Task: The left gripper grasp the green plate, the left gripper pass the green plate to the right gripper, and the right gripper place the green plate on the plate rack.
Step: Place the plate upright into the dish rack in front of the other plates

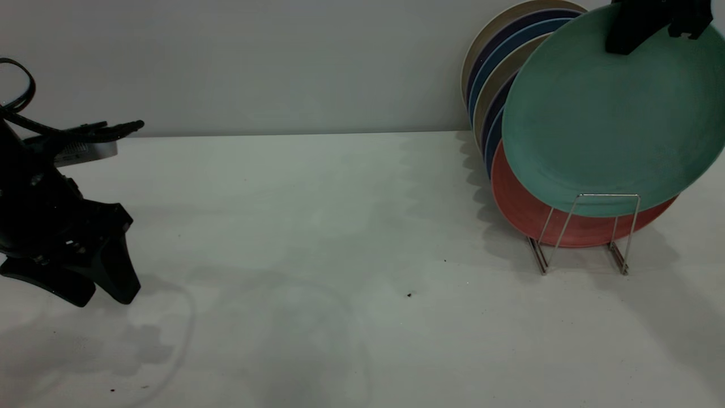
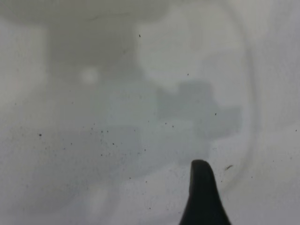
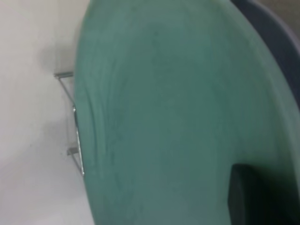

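right gripper (image 1: 651, 28) gripping green plate (image 1: 612, 113) by top rim, over plate rack (image 1: 589, 232) | left gripper (image 1: 96, 283) hanging open, empty, near table (image 1: 311, 226)

Right tool (image 1: 651, 28) raised, clamped; left tool (image 1: 96, 286) low, fingers parted.

Green plate (image 3: 173, 108) fills most of my wrist cam, matte teal face toward the lens, tilted. One dark finger (image 3: 262, 194) of my right hand (image 3: 255, 197) lies against the plate face near its rim; 2nd finger not visible, so grip state can't be confirmed here. Behind the plate's far edge, a sliver of a blue-grey plate (image 3: 281, 33) shows. Past the opposite edge: thin silver wires of the plate rack (image 3: 74, 119), partly hidden by the plate rim, w/ white table (image 3: 33, 140) beyond.
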